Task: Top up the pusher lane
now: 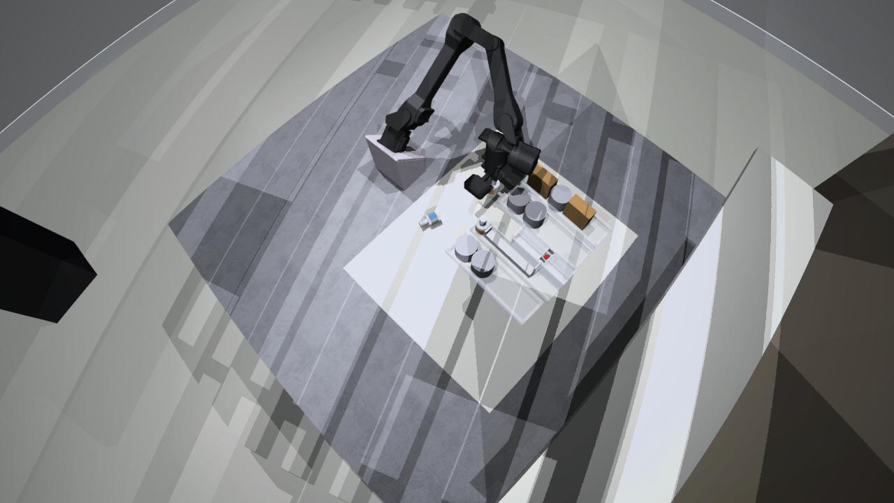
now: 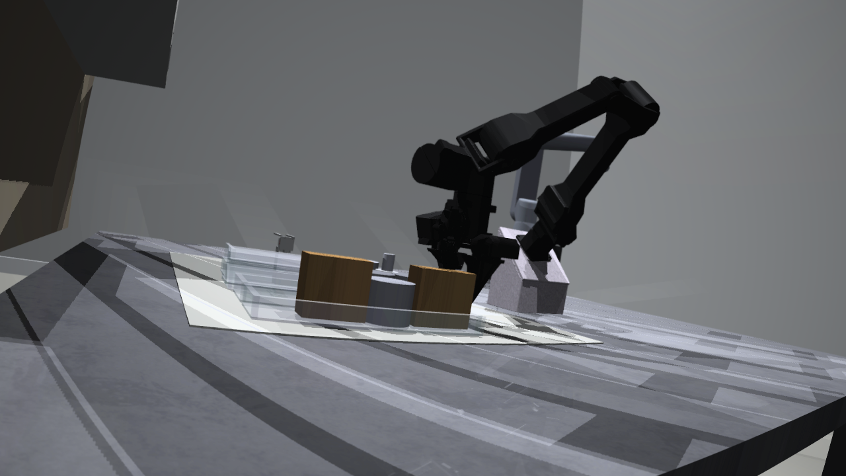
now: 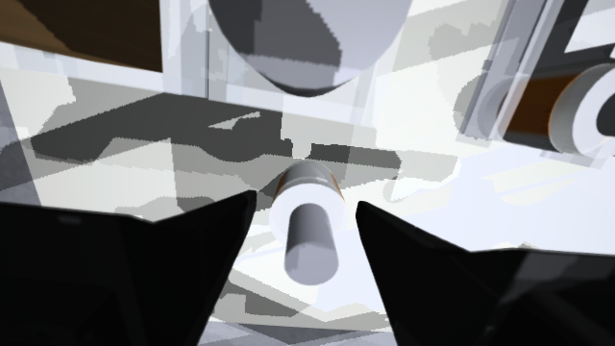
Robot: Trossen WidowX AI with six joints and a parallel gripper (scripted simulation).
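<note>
The loose jar has a brown band, a white shoulder and a grey cap. It stands upright on the white mat just in front of the clear shelf tray. My gripper is lowered over it with one finger on each side. A narrow gap shows between each finger and the jar, so the gripper is still open. The matching jar stands at the front of the sprung lane. The pusher plate is right behind that jar.
A blue-banded jar lies on the mat to the left. Grey cylinders and brown boxes fill the lanes on both sides. The arm's base block stands behind the mat.
</note>
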